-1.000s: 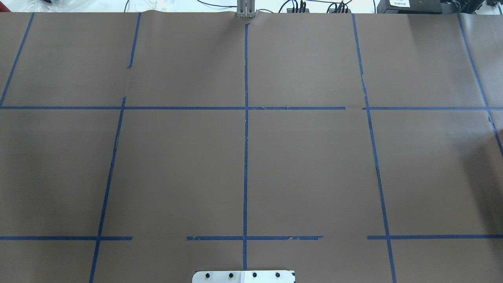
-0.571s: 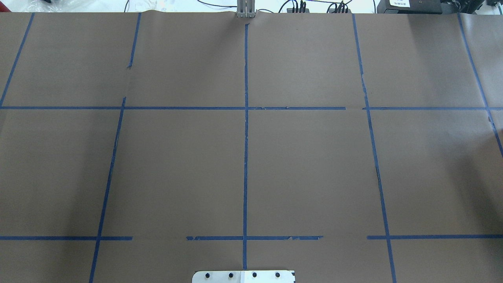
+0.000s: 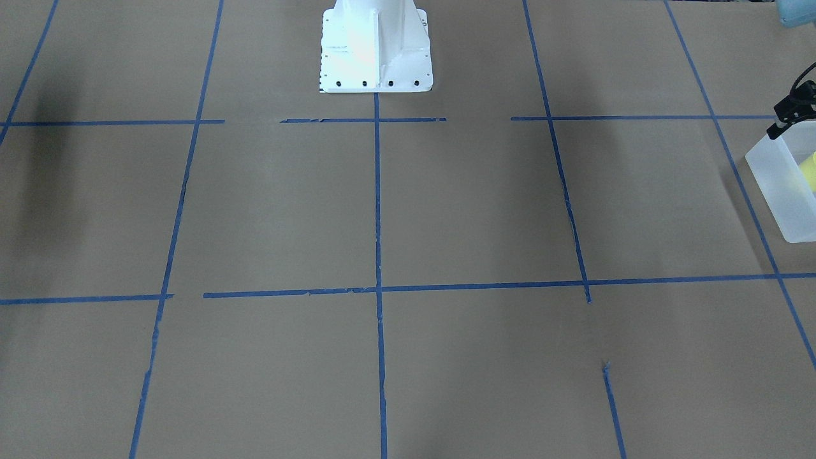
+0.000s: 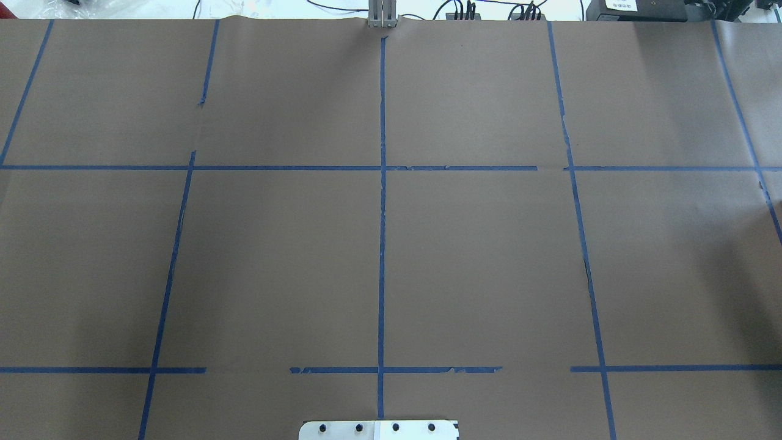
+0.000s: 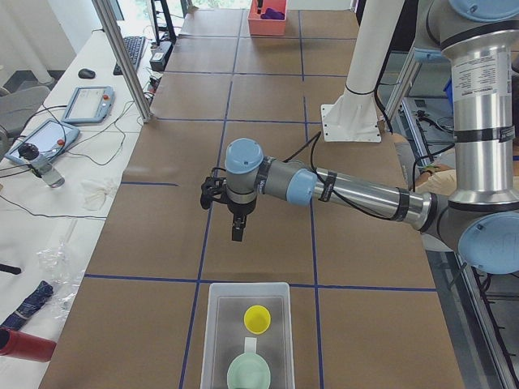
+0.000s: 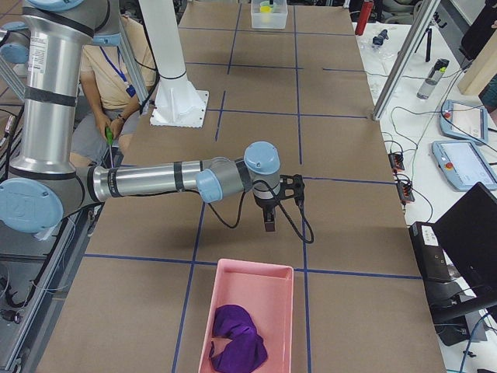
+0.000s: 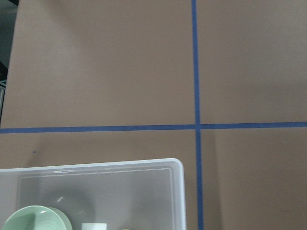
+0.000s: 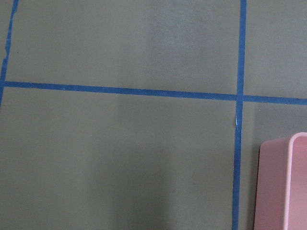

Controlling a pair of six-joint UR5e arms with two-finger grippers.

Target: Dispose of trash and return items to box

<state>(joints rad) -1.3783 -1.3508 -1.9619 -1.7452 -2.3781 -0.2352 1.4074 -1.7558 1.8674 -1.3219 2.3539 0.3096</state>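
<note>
The frosted-white box (image 5: 212, 340) stands at the table's left end. The yellow cup (image 5: 258, 318) and the mint-green bowl (image 5: 248, 374) are inside it. The box (image 3: 779, 185) and cup (image 3: 811, 171) also show at the right edge of the front-facing view, and the box's corner (image 7: 144, 165) and the bowl (image 7: 36, 220) show in the left wrist view. My left gripper (image 5: 236, 232) hangs above the table just short of the box; I cannot tell whether it is open. My right gripper (image 6: 269, 225) hangs near a pink bin (image 6: 233, 268); I cannot tell its state either.
The pink bin holds a crumpled purple thing (image 6: 235, 338); the bin's edge (image 8: 283, 182) shows in the right wrist view. The white robot base (image 3: 375, 48) stands at the table's near edge. Blue tape lines cross the brown table cover. A person (image 6: 116, 70) sits behind the robot.
</note>
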